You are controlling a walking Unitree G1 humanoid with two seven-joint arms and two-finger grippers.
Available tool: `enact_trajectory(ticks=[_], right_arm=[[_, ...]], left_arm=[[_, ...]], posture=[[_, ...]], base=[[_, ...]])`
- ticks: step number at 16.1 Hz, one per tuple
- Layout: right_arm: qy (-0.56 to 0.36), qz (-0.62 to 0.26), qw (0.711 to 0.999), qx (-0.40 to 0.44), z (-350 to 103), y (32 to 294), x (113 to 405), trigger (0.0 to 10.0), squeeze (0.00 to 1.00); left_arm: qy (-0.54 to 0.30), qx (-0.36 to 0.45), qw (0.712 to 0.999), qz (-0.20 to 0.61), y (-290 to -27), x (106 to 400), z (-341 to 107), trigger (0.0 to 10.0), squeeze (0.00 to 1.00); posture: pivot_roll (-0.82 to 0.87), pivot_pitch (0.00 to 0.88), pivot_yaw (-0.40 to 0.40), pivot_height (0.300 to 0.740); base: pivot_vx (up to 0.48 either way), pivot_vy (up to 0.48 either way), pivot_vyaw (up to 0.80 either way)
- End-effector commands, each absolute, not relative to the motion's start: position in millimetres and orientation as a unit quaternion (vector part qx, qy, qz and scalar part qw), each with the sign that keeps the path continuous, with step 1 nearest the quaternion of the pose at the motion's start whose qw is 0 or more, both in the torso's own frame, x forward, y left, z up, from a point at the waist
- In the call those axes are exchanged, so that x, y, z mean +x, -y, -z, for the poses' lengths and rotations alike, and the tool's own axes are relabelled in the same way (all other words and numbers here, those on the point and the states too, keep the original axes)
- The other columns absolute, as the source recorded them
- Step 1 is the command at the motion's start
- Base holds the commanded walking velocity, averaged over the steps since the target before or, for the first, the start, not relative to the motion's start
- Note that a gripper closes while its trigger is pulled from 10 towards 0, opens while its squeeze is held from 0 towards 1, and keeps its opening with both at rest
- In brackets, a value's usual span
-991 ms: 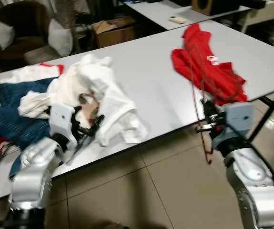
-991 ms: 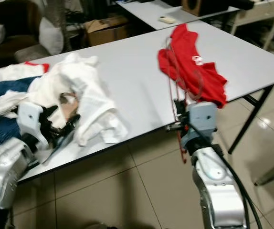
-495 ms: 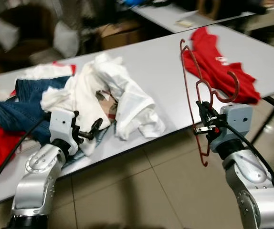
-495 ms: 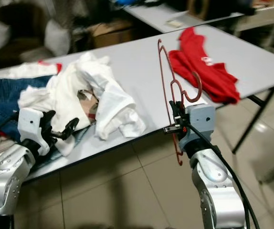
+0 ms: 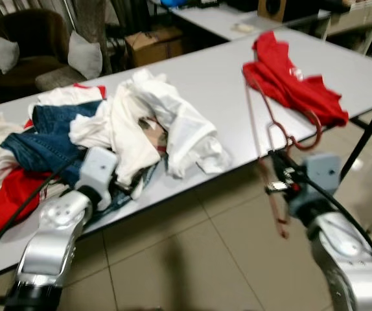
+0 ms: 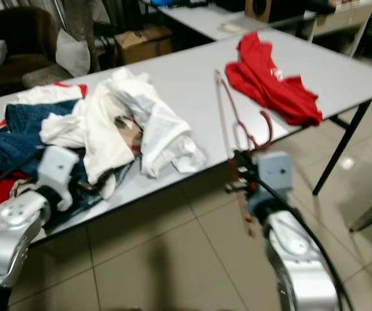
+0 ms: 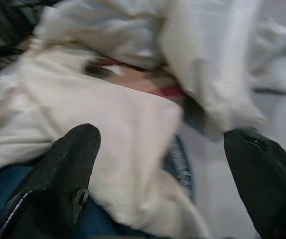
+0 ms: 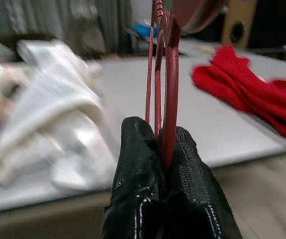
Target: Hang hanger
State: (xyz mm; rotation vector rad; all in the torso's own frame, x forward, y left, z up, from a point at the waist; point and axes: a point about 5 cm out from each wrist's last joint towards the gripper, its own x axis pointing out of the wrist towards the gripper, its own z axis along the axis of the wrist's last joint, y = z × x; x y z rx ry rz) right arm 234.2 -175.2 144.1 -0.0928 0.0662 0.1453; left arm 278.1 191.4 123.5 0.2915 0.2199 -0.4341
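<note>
Hanger (image 5: 268, 126): thin dark-red wire, bent into a long narrow frame with a curled hook (image 5: 309, 133) near its middle. It stands nearly upright off the front edge of the table (image 5: 218, 84), its upper end leaning over the tabletop and its lower end hanging below the edge towards the tiled floor (image 5: 192, 259).

Right gripper (image 8: 164, 149): two black, textured fingers (image 8: 138, 164) pressed together on the hanger's wires, clamping them. It sits in front of the table edge, below the hook.

Left gripper (image 7: 158, 179): black rounded fingers (image 7: 66, 164) spread wide apart with nothing between them, poised over the crumpled white cloth (image 5: 150, 123) and blue denim (image 5: 34, 139) at the near edge of the table.

Table: smooth, pale grey, matte top on black legs.

Red garment (image 5: 290, 78): soft knit, lying rumpled on the table's far right part, well apart from the hanger's hook.

Further clothing: red fabric (image 5: 11, 194) at the heap's left end, partly under the denim.

Change from half a second ago: the hanger sits lower against the table and is tilted further back; the left gripper has moved lower over the clothing heap.
</note>
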Motion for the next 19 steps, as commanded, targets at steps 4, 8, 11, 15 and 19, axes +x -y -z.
enact_trajectory(ticks=[4, 8, 11, 15, 19], right_arm=[[-0.051, -0.033, 0.997, -0.049, -138, 190, 230, 10.0, 0.00], [-0.060, -0.051, 0.995, -0.059, -135, 188, 224, 10.0, 0.00], [-0.058, -0.057, 0.995, -0.065, -137, 190, 226, 10.0, 0.00], [-0.056, -0.063, 0.994, -0.075, -139, 190, 226, 10.0, 0.00], [-0.053, -0.067, 0.993, -0.077, -140, 188, 227, 10.0, 0.00]], left_arm=[[-0.181, 0.202, 0.944, 0.186, -206, 285, -107, 10.0, 0.36], [-0.198, 0.147, 0.956, 0.157, -212, 286, -100, 0.0, 0.00], [-0.199, 0.107, 0.964, 0.143, -212, 284, -97, 0.0, 0.00], [-0.203, 0.080, 0.966, 0.140, -212, 281, -96, 0.0, 0.00], [-0.209, 0.070, 0.966, 0.137, -208, 286, -90, 0.0, 0.00]], posture=[[-0.13, 0.000, 0.130, 0.740], [-0.14, 0.000, 0.108, 0.740], [-0.14, 0.000, 0.095, 0.740], [-0.14, 0.000, 0.087, 0.740], [-0.15, 0.000, 0.093, 0.740]], base=[[0.000, 0.000, 0.00], [0.000, 0.000, 0.00], [0.000, 0.000, 0.00], [0.000, 0.000, 0.00], [0.000, 0.000, 0.00]])
